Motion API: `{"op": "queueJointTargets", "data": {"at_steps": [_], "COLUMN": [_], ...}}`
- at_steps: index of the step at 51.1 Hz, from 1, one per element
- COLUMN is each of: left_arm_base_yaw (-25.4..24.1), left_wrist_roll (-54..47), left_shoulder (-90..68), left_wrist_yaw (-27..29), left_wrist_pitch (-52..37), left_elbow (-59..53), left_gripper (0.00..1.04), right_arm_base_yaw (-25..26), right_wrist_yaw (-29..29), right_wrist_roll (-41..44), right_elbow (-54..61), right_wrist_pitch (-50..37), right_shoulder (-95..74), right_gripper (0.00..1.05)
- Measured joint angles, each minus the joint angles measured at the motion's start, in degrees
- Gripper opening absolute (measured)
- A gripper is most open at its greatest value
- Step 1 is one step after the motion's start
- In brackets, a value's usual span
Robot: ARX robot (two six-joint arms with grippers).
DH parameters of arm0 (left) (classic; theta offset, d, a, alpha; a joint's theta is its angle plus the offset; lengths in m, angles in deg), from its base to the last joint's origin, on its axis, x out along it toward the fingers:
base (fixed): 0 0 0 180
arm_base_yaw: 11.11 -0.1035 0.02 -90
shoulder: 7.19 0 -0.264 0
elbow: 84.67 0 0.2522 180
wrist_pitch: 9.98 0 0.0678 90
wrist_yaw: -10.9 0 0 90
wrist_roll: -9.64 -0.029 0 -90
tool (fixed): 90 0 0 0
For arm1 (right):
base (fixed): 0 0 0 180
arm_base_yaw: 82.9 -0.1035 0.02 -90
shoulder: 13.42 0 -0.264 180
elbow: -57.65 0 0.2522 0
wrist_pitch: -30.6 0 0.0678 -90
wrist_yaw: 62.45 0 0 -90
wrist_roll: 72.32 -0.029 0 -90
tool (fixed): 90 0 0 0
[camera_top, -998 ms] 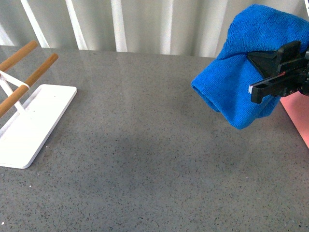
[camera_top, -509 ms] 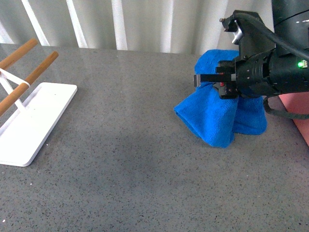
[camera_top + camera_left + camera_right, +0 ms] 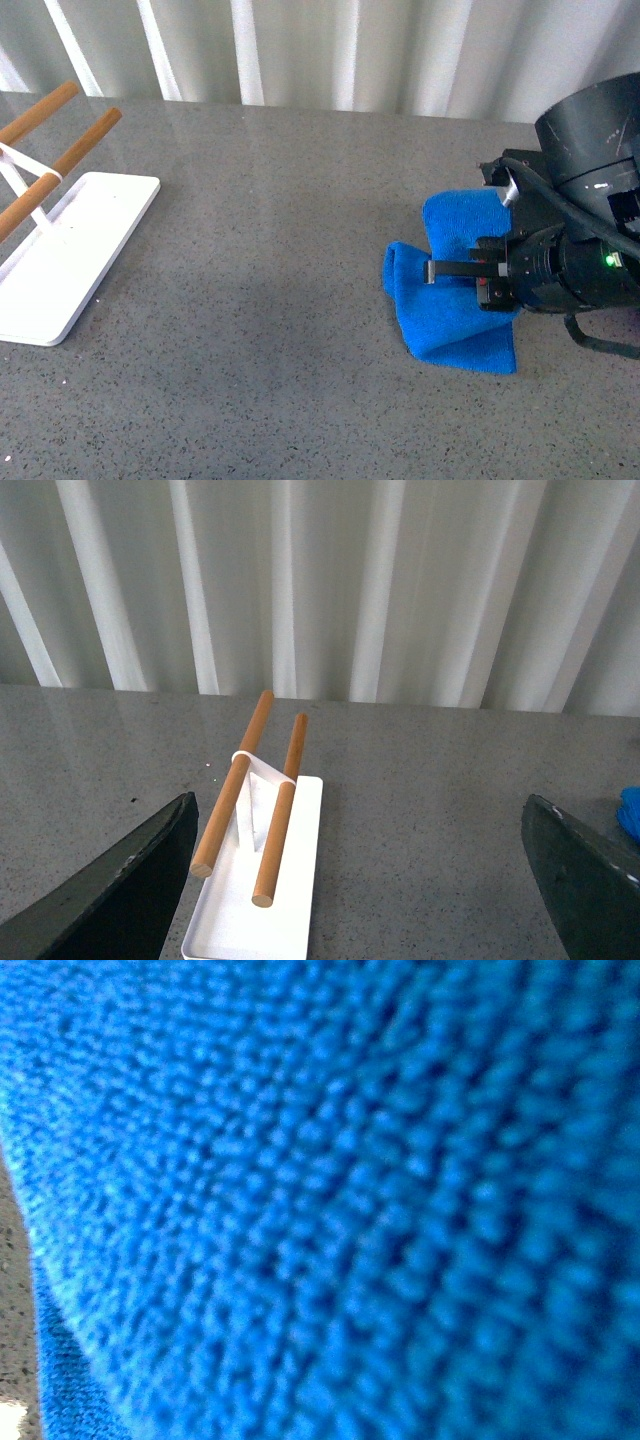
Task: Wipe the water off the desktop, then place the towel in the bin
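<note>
The blue towel [image 3: 445,300] lies bunched on the dark grey speckled desktop [image 3: 270,300] at the right. My right gripper [image 3: 470,275] is shut on the towel and presses it down onto the desktop. In the right wrist view the towel [image 3: 330,1190] fills almost the whole picture, and its fingers are hidden. My left gripper [image 3: 365,880] is open and empty above the desktop [image 3: 430,810]; only its two dark fingertips [image 3: 130,890] show. A sliver of towel [image 3: 630,810] shows at that view's edge. The bin is mostly out of view.
A white rack base [image 3: 60,260] with wooden bars [image 3: 60,165] stands at the left of the desktop; it also shows in the left wrist view [image 3: 260,890]. A white corrugated wall [image 3: 320,50] runs behind the desktop.
My right gripper has come down with the towel from high at the right, then lower still, until the towel is flattened on the desktop. The pink bin's edge has mostly gone from view.
</note>
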Motion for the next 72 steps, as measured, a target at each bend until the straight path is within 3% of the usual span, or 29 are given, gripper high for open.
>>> {"op": "queueJointTargets", "data": {"at_steps": [17,41,57,68,72], "left_arm_base_yaw": [0.0,0.0,0.0,0.0,0.0], "left_wrist_roll": [0.0,0.0,0.0,0.0,0.0], "left_shoulder": [0.0,0.0,0.0,0.0,0.0], "left_wrist_yaw": [0.0,0.0,0.0,0.0,0.0], "left_wrist_pitch": [0.0,0.0,0.0,0.0,0.0], "left_elbow": [0.0,0.0,0.0,0.0,0.0], "left_gripper": [0.98,0.98,0.98,0.98,0.98], "right_arm_base_yaw": [9.0,10.7,7.6,1.2,-1.2], "right_wrist_yaw": [-3.5,0.5,-4.9,-14.4,-15.2], "right_wrist_roll": [1.0,2.6,3.0,2.4,1.9], "right_elbow": [-4.4,-26.4,-39.5,-39.9,-37.6], "right_wrist_pitch": [-0.5,9.4,12.3,10.0,8.7], "right_shoulder": [-5.9,-17.4,-23.8,-24.7,-23.7], "right_gripper": [0.04,0.04,0.04,0.04,0.04]}}
